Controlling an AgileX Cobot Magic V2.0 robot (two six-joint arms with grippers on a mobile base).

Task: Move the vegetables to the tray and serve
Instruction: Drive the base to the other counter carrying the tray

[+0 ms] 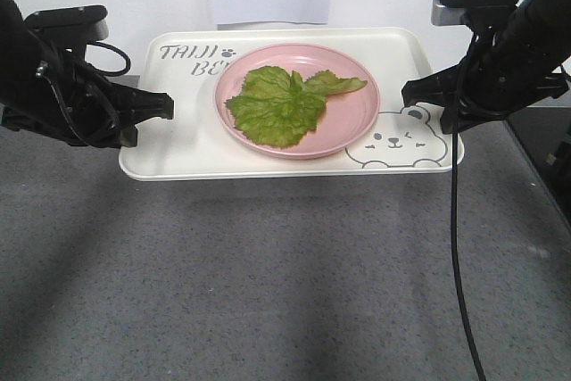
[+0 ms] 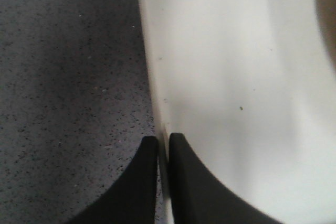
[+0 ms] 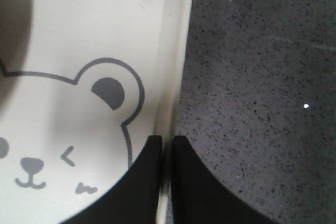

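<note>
Grey tabletop [image 1: 268, 292], crinkled green lettuce [image 1: 278, 106], cream tray [image 1: 178, 144]

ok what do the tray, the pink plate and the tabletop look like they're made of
The tray looks like smooth cream plastic or melamine, with a moulded rounded rim and a printed grey bear. The pink plate seems to be similar matte plastic, possibly ceramic. The tabletop looks like matte grey stone or laminate with fine dark speckles.
</note>
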